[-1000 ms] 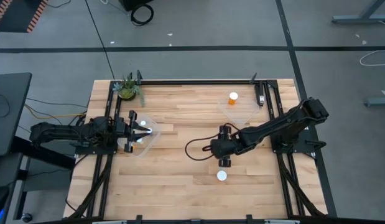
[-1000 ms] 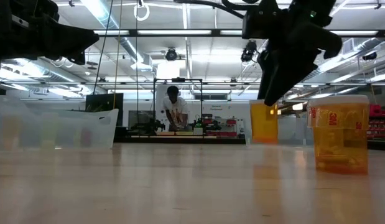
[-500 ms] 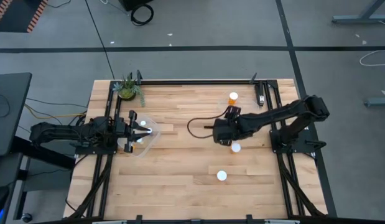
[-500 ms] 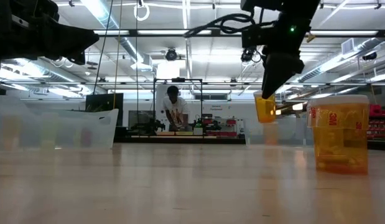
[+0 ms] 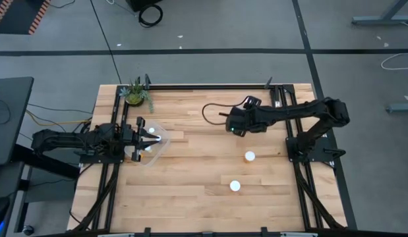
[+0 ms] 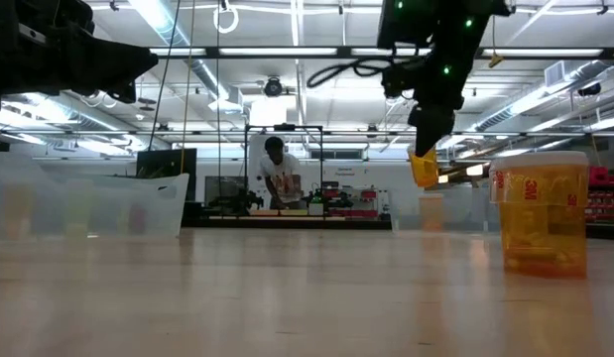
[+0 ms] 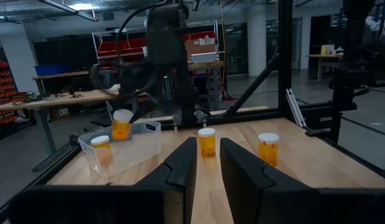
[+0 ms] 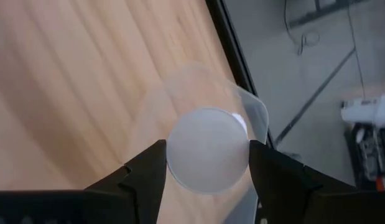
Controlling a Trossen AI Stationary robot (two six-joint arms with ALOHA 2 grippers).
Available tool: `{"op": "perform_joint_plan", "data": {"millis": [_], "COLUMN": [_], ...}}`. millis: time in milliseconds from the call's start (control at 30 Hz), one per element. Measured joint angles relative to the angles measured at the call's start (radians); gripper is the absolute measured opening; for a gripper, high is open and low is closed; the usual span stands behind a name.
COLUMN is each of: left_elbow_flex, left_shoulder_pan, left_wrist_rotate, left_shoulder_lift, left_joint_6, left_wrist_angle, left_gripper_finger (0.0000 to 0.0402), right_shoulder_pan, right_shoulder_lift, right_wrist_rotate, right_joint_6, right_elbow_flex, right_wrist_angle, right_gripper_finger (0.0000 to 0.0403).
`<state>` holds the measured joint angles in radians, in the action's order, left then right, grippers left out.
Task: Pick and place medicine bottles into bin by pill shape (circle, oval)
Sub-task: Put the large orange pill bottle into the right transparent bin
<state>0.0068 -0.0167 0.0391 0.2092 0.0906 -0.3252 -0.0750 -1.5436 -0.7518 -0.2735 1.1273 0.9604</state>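
Observation:
My right gripper (image 5: pixel 238 125) is shut on a small amber bottle with a white cap (image 7: pixel 122 124) and holds it above a clear bin (image 7: pixel 145 140) at the far right. Another bottle (image 7: pixel 100 149) stands in that bin. Two more bottles (image 5: pixel 249 156) (image 5: pixel 234 185) stand upright on the wood, right of the middle. My left gripper (image 5: pixel 141 138) is narrowly open and empty, over a clear bin (image 5: pixel 156 150) at the table's left that holds white-capped bottles (image 5: pixel 151 130). My right gripper pinches the bottle at its white cap (image 8: pixel 208 152), one finger (image 8: pixel 145 168) on each side. The fingers come from above, pointing down. The amber body (image 6: pixel 423 169) hangs below them, lifted clear above the bin (image 8: pixel 257 112).
A small potted plant (image 5: pixel 136 92) stands at the far left corner. A dark frame runs along the far edge and both sides. Bare wood lies in the middle and near parts. In the low view one bottle (image 6: pixel 541 213) stands close to the camera. A person (image 6: pixel 279 183) is far behind the table.
My right gripper has risen with the bottle from the table's middle and carried it toward the far edge, to above the far right bin. The bottle is now lifted clear. As the arm moved off, a standing bottle it had covered came into sight.

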Motion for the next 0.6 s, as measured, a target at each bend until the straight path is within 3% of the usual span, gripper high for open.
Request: {"op": "perform_joint_plan", "data": {"millis": [600], "left_elbow_flex": [0.0], "left_shoulder_pan": [0.0], "left_wrist_rotate": [0.0], "left_shoulder_lift": [0.0], "left_joint_6": [0.0], "left_wrist_angle": [0.001], "left_gripper_finger": [0.0079], "right_shoulder_pan": [-0.247], "right_shoulder_lift": [-0.001], "right_wrist_rotate": [0.262], "right_joint_6": [0.092], "right_elbow_flex": [-0.054], "right_wrist_angle": [-0.235], "right_gripper_finger": [0.0221]}}
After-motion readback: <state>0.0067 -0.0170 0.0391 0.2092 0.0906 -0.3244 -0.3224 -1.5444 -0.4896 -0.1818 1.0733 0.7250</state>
